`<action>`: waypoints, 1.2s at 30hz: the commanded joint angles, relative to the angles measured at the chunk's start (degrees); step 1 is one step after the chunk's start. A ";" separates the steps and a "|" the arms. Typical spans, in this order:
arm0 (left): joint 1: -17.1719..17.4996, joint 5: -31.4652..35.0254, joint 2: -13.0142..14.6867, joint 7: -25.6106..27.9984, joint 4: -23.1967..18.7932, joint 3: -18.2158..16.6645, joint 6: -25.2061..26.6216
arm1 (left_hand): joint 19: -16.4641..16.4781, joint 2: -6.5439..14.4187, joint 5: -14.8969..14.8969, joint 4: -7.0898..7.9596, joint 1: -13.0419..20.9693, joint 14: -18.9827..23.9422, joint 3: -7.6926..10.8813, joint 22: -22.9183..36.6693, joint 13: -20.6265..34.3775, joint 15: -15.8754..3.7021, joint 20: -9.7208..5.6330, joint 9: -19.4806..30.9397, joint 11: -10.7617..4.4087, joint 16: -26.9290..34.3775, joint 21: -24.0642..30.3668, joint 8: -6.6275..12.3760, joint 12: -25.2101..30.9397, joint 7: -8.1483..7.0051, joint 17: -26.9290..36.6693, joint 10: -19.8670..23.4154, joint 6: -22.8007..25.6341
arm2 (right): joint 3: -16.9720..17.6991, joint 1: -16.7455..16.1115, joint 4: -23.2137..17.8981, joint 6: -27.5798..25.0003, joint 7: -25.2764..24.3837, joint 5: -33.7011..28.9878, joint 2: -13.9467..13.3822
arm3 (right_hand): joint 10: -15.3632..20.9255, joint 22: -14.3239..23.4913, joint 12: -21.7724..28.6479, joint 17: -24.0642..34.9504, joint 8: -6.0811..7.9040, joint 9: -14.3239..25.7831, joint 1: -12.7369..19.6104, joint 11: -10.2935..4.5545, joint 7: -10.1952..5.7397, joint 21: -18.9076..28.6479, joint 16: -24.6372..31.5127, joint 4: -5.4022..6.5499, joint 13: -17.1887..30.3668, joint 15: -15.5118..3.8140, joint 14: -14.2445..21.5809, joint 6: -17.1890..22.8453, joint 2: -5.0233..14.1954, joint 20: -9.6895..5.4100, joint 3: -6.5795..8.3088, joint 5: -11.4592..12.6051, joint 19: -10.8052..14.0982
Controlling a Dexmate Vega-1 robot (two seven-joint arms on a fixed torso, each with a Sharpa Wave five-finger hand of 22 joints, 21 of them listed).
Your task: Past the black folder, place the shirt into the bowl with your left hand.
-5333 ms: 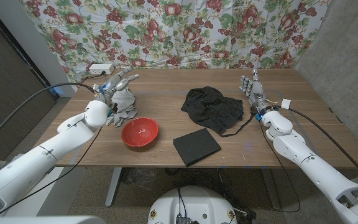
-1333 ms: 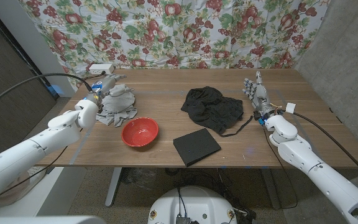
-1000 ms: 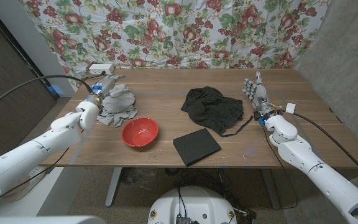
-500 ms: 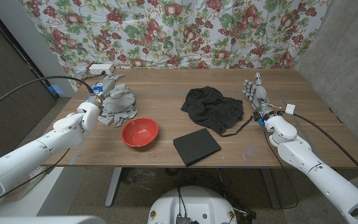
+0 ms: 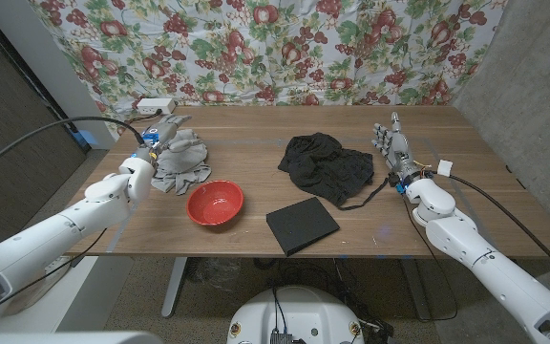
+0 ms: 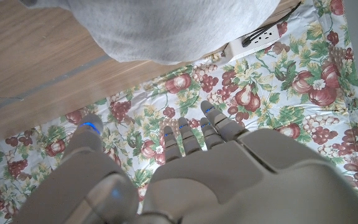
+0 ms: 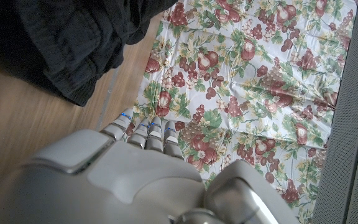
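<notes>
From the head view, a brown wood-grain desk (image 5: 256, 124) stands before a curtain (image 5: 256, 48) printed with fruit and leaves; a bare grey wall closes the right side. The grey shirt (image 5: 181, 162), soft and crumpled, lies at the desk's left rear, just behind the glossy red bowl (image 5: 215, 202). The left hand (image 5: 158, 134) hovers over the shirt's left edge, fingers spread and grasping nothing. A rumpled black garment (image 5: 327, 167) lies mid-desk, the flat matte black folder (image 5: 301, 225) in front of it. The right hand (image 5: 392, 143) stands upright, fingers loosely apart, empty.

In the left wrist view, the hand's fingers (image 6: 179, 134) extend apart beside grey cloth (image 6: 166, 28); a white power strip (image 6: 257, 40) lies along the curtain.

In the right wrist view, fingers (image 7: 145, 132) reach toward the curtain, beside dark, ribbed fabric (image 7: 61, 43).
</notes>
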 commanded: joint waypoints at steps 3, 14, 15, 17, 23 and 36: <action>-1.46 -0.22 -1.77 3.60 3.88 1.08 -2.42 | 1.22 1.27 0.83 0.12 0.85 2.57 0.67 0.28 0.09 -7.41 -1.51 0.14 -0.08 0.80 0.40 0.88 1.03 -0.51 0.16 2.38 1.50 | -0.32 0.17 -0.02 -0.25 0.05 0.13 0.37 | 0.47 0.19 0.24 0.07 0.19 0.15 -0.06 0.11 -0.10 -0.20 0.24 -0.17 0.24 -0.19 0.45 0.27 -0.07 0.47 -0.29 -0.06 -0.06; -2.45 0.43 -2.22 3.98 5.29 2.24 -2.06 | 2.63 0.56 1.93 -0.13 1.78 4.69 0.53 0.23 0.02 -8.39 -1.80 0.06 -0.31 0.59 0.41 1.29 1.14 -0.80 0.16 3.80 3.40 | -0.57 0.64 0.46 -0.08 0.22 -0.21 0.50 | 0.55 0.19 0.25 0.08 0.25 0.15 -0.12 0.28 -0.07 -0.23 0.23 -0.13 0.24 -0.20 0.44 0.55 -0.03 0.41 -0.29 -0.05 -0.13; -2.63 0.54 -2.36 3.81 5.48 2.43 -1.89 | 2.56 0.50 2.02 -0.14 1.83 4.49 0.50 0.23 0.02 -8.13 -1.72 0.06 -0.24 0.46 0.35 1.18 0.93 -0.76 0.16 3.36 3.19 | -0.60 0.77 0.73 -0.02 0.34 -0.01 0.74 | 0.57 0.19 0.25 0.08 0.25 0.15 -0.13 0.24 -0.06 -0.25 0.20 -0.12 0.24 -0.19 0.38 0.58 -0.02 0.41 -0.29 -0.05 -0.17; -2.92 0.61 -2.52 3.65 5.81 2.70 -1.86 | 2.52 0.43 2.15 -0.13 1.87 4.04 0.46 0.24 0.01 -7.85 -1.73 0.06 -0.47 0.24 0.28 1.09 0.71 -0.78 0.17 2.92 3.07 | -0.76 1.02 1.17 0.37 0.62 -0.26 0.86 | 0.59 0.19 0.26 0.08 0.28 0.15 -0.14 0.23 -0.15 -0.27 0.15 -0.11 0.24 -0.31 0.25 0.70 -0.01 0.40 -0.29 -0.05 -0.25; -3.63 0.35 -3.57 3.44 6.92 3.25 -0.80 | 2.43 0.37 2.28 -0.11 1.91 3.66 0.41 0.25 0.01 -7.86 -1.84 0.06 -0.35 0.06 0.21 1.04 0.60 -0.76 0.18 2.71 3.02 | -0.86 1.78 2.14 0.41 1.49 0.30 1.26 | 1.10 0.19 0.44 0.07 0.26 0.14 -0.16 -0.23 -0.20 -0.28 0.12 -0.10 0.24 -0.47 0.17 0.77 0.02 0.40 -0.28 -0.04 -0.29; -5.83 0.00 -4.99 2.71 10.08 5.16 -1.53 | 2.30 0.30 2.47 -0.10 1.99 3.55 0.34 0.26 0.01 -7.89 -1.88 0.06 -0.47 0.00 0.10 0.94 0.48 -0.90 0.19 2.50 2.89 | -0.94 2.24 2.19 0.13 1.68 0.11 0.98 | 1.18 0.19 0.42 0.07 0.22 0.14 -0.17 -0.43 -0.21 -0.28 0.14 -0.09 0.24 -0.49 0.20 0.83 0.04 0.36 -0.27 -0.05 -0.30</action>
